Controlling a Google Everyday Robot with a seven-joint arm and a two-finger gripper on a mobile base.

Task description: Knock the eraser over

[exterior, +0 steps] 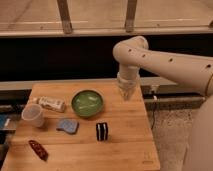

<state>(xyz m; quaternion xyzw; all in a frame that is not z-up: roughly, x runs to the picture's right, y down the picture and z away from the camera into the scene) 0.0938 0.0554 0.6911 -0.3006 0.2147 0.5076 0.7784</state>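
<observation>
Wooden table (130,150) carrying everything. Lying nearest, front left: dark red-brown oblong thing (38,149). Standing upright behind that, near the table's middle, touching nothing else: black eraser (102,131) with white stripes. Lying just left: blue pad (67,125). Sitting beyond: clear cup (32,115), white bottle (51,104) on its side, green bowl (87,103). Hovering farthest, above the back right, well apart from the eraser: gripper (126,92), pointing down; pinched shut.

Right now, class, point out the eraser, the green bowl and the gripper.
eraser (102,131): camera view, middle of its striped front.
green bowl (87,103): camera view, its bare inside.
gripper (126,94): camera view, its lower end, up right of the bowl.
</observation>
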